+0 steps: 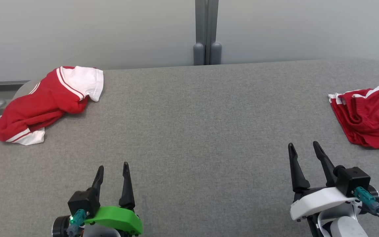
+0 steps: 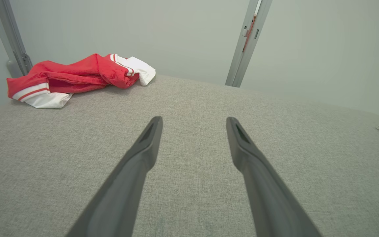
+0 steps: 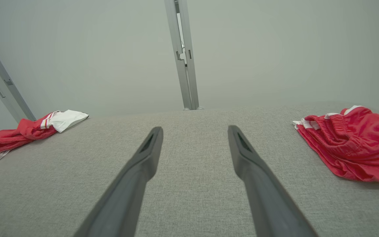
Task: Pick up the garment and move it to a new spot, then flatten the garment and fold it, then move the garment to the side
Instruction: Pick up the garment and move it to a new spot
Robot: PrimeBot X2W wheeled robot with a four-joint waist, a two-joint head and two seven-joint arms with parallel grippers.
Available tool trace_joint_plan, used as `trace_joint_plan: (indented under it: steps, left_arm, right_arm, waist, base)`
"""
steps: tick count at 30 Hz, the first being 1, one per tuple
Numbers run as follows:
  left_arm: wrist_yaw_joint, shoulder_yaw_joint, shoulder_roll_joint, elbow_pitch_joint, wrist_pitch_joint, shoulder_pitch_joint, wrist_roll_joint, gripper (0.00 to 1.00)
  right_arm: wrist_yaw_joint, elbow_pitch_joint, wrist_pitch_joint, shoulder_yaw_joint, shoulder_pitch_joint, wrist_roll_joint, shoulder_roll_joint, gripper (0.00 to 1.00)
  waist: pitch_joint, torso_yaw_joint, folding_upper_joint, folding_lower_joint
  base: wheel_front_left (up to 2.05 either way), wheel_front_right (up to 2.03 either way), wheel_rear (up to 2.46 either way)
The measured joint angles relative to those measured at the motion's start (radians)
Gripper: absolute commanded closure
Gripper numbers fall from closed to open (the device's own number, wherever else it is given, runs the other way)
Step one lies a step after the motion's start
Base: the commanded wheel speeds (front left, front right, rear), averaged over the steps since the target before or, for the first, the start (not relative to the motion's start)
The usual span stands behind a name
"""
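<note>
My left gripper (image 1: 113, 165) and right gripper (image 1: 303, 144) hang over the near edge of the bench (image 1: 192, 131), jaws released and empty. A crumpled red-and-white garment (image 1: 44, 105) lies at the far left corner, and a red garment (image 1: 367, 118) lies at the right edge. I cannot tell which is meant, so I may reach for the wrong one. Both sit close to an edge, so a dragging pull could slide either off. A shallow pinch might catch only one layer and lift it bunched.
</note>
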Motion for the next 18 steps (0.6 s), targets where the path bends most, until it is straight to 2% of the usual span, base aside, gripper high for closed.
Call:
trace_joint_plan:
  steps: [18]
  left_arm:
    - [-0.007, -0.011, 0.0, -0.007, 0.0, -0.002, 0.008, 0.0]
  right_arm:
    - [0.0, -0.007, 0.018, -0.012, 0.014, -0.004, 0.0, 0.0]
  waist:
    - [0.006, 0.024, 0.0, 0.0]
  base:
    - [0.0, 0.0, 0.0]
